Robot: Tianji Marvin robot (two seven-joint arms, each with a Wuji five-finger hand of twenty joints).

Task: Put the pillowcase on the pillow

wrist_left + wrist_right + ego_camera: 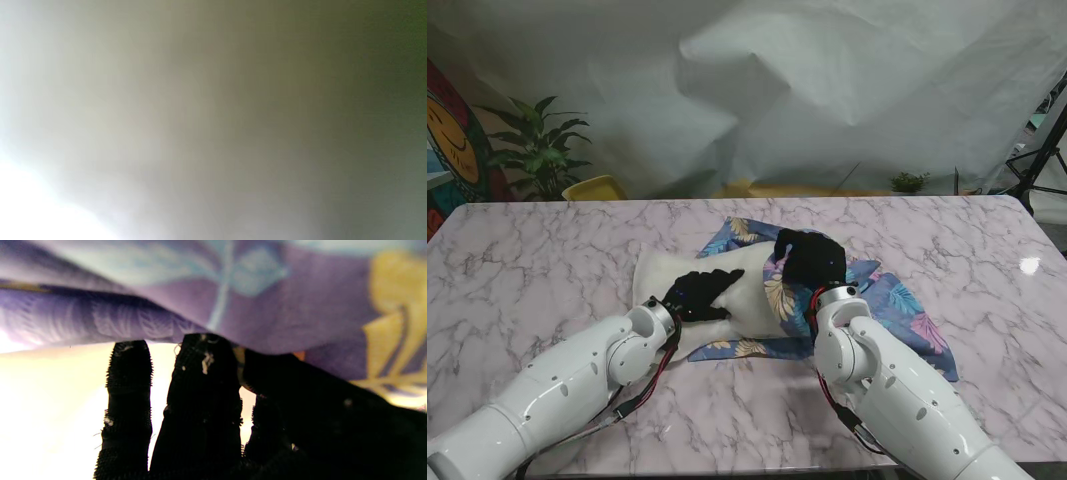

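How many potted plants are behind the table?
2: a leafy plant past the table's far left corner, a small plant past the far edge, right of centre. The backdrop may hide others.

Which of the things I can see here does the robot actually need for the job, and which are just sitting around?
Needed for the job:
- white soft pillow, under the left hand
- blue-purple leaf-print fabric pillowcase, its edge at the right hand

Just there:
- pink-veined marble table
- green potted plant behind the table
- yellow chair back
- white backdrop sheet
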